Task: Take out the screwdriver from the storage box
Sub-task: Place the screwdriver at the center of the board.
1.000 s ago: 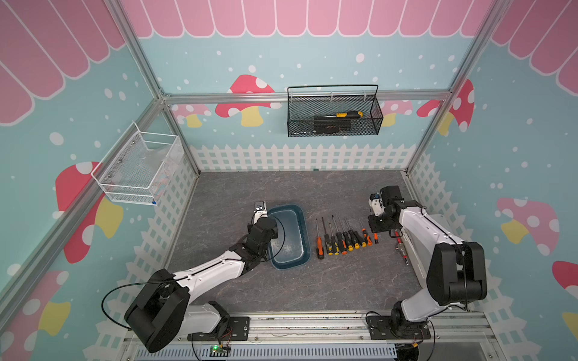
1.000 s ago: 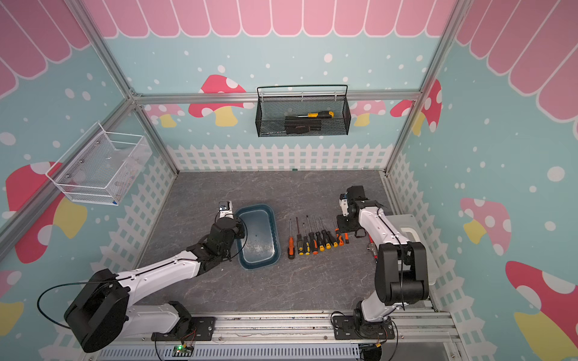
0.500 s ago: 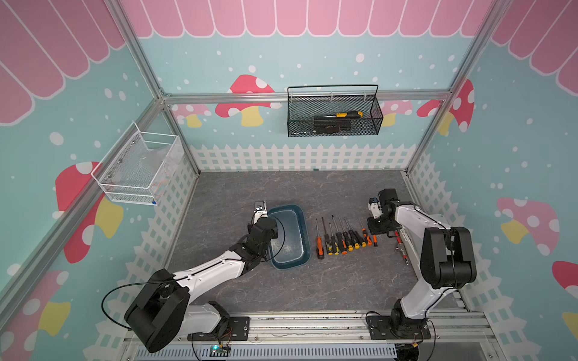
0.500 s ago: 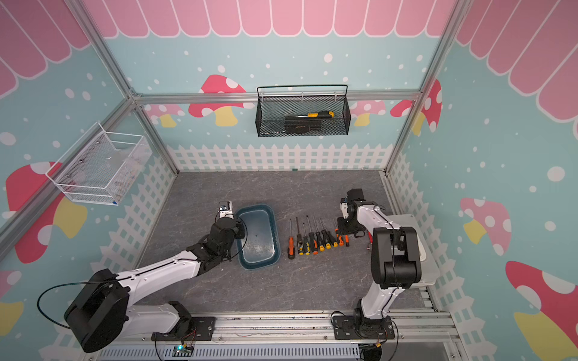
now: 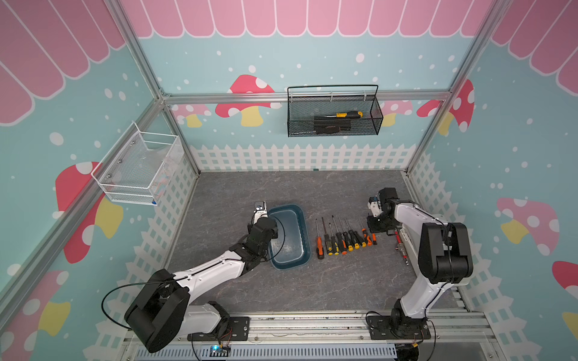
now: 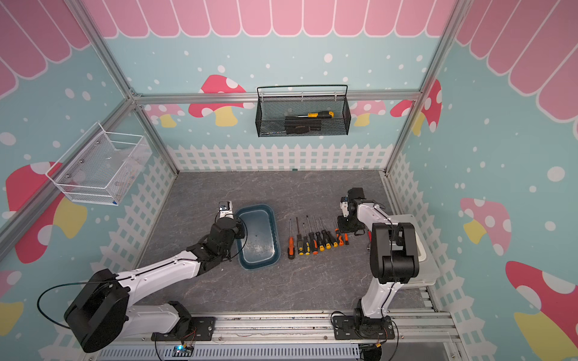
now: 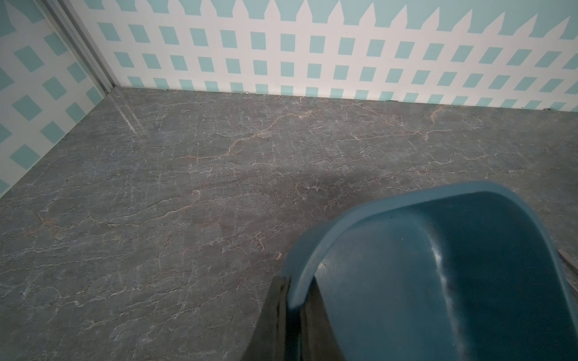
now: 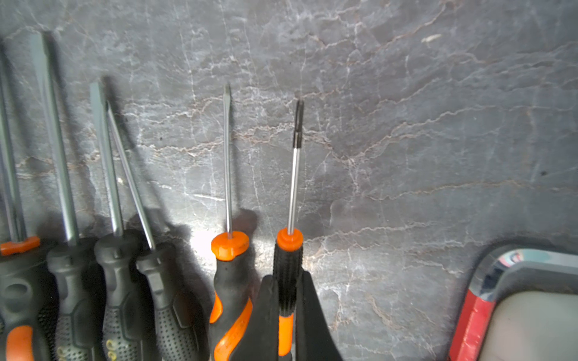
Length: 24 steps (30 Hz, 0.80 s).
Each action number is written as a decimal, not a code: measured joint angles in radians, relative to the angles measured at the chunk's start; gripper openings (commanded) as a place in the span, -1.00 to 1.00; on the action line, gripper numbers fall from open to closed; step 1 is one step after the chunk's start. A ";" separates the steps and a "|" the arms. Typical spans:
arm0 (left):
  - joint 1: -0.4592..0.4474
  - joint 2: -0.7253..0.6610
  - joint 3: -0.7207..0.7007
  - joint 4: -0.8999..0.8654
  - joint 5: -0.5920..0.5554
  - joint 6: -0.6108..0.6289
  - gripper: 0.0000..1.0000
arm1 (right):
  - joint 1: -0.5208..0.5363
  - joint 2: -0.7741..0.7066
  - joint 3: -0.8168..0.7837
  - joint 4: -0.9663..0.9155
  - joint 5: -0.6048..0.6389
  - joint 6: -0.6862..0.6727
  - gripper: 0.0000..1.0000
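Observation:
The storage box is a shallow teal-blue tub on the grey tabletop, and its inside shows no tool. My left gripper is shut on the box's rim, one finger inside and one outside. To the box's right, several screwdrivers lie in a row. My right gripper is shut on the handle of the small black-and-orange screwdriver at the row's right end. That screwdriver lies low over the tabletop beside its neighbour.
A black wire-mesh basket on the back wall holds a yellow-handled screwdriver. A white mesh basket hangs on the left wall. A translucent white case with a red edge sits by the right wall behind my right arm.
The right arm's elbow has swung a little toward the back, while its gripper stays shut at the row's right end. The left arm and the box have not moved.

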 measured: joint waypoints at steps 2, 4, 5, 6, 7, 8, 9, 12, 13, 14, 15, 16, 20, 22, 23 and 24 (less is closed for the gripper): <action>0.000 0.000 0.000 0.000 0.000 0.000 -1.00 | 0.000 0.011 0.007 0.000 -0.009 0.000 -1.00; 0.000 0.000 0.000 0.000 0.000 0.001 -1.00 | -0.001 0.021 0.012 0.000 -0.017 0.000 -1.00; 0.000 0.000 0.000 0.000 0.000 0.001 -1.00 | -0.002 0.026 0.014 0.000 -0.021 0.000 -1.00; 0.000 0.000 0.000 0.000 0.000 0.002 -1.00 | -0.003 0.031 0.016 0.000 -0.025 0.000 -1.00; 0.000 0.000 0.000 0.000 0.000 0.003 -1.00 | -0.004 0.035 0.017 0.000 -0.028 0.000 -1.00; 0.000 0.000 0.000 0.000 0.000 0.003 -1.00 | -0.004 0.038 0.019 -0.001 -0.030 0.000 -1.00; 0.000 0.000 0.000 0.000 0.000 0.003 -1.00 | -0.005 0.040 0.019 -0.002 -0.031 0.000 -1.00; 0.000 0.000 0.000 0.000 0.000 0.003 -1.00 | -0.005 0.044 0.023 -0.006 -0.031 0.000 -0.98; 0.000 0.000 0.000 0.000 0.000 0.003 -1.00 | -0.005 0.045 0.023 -0.007 -0.032 0.001 -0.94; 0.000 0.000 0.000 0.000 0.000 0.003 -1.00 | -0.005 0.045 0.023 -0.009 -0.032 0.001 -0.91; 0.000 0.000 0.000 0.000 0.000 0.003 -1.00 | -0.005 0.045 0.023 -0.009 -0.032 0.001 -0.89; 0.000 0.000 0.000 0.000 0.000 0.003 -1.00 | -0.005 0.045 0.023 -0.010 -0.032 0.001 -0.87; 0.000 0.000 0.000 0.000 0.000 0.003 -1.00 | -0.005 0.050 0.024 -0.013 -0.038 0.001 -0.80; 0.000 0.000 0.000 0.000 0.000 0.003 -1.00 | -0.005 0.053 0.027 -0.016 -0.039 0.001 -0.76; 0.000 0.000 0.000 0.000 0.000 0.003 -1.00 | -0.005 0.054 0.027 -0.016 -0.039 0.002 -0.74; 0.000 0.000 0.000 0.000 0.000 0.003 -1.00 | -0.005 0.054 0.028 -0.017 -0.040 0.003 -0.71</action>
